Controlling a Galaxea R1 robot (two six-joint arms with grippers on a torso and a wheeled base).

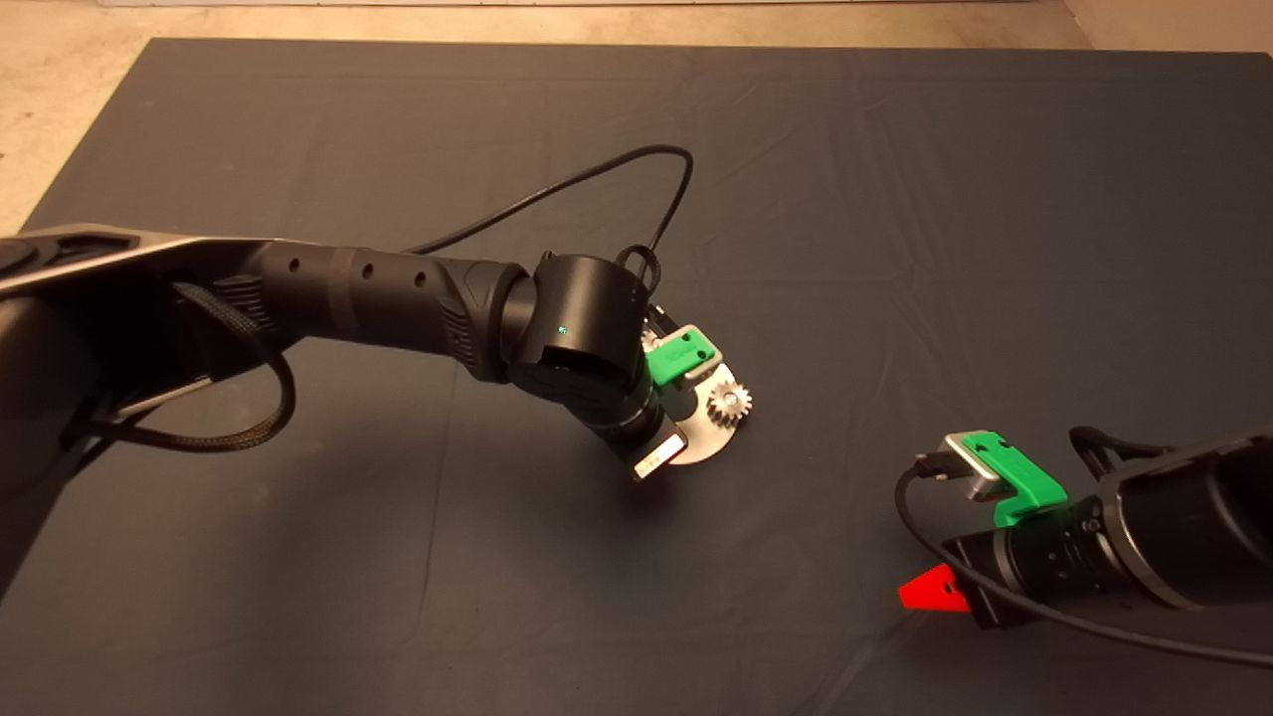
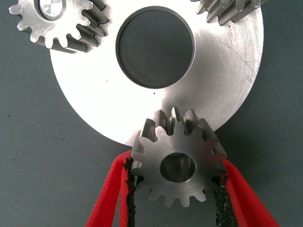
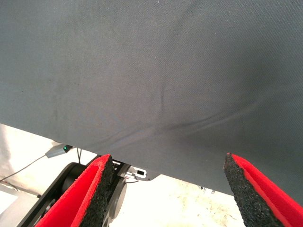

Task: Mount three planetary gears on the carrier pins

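Note:
The shiny round carrier disc (image 2: 94,94) with a large centre hole lies on the dark mat; it also shows in the head view (image 1: 701,443). My left gripper (image 2: 176,165) is shut on a planetary gear (image 2: 177,161), its red fingers (image 2: 109,194) pressing both sides, and holds it over the disc's rim. Grey metal shows inside the gear's hole; I cannot tell whether it is a pin. Two more gears (image 2: 57,21) (image 2: 232,9) sit on the disc, one with a pin end (image 2: 51,7) showing in its centre. My right gripper (image 3: 165,189) is open and empty at the lower right of the head view (image 1: 935,589).
The left arm (image 1: 398,298) reaches across the mat (image 1: 895,249) from the left, with a black cable looping behind it. A gear (image 1: 731,401) on the disc shows beside the wrist. Bare floor lies beyond the mat's far edge.

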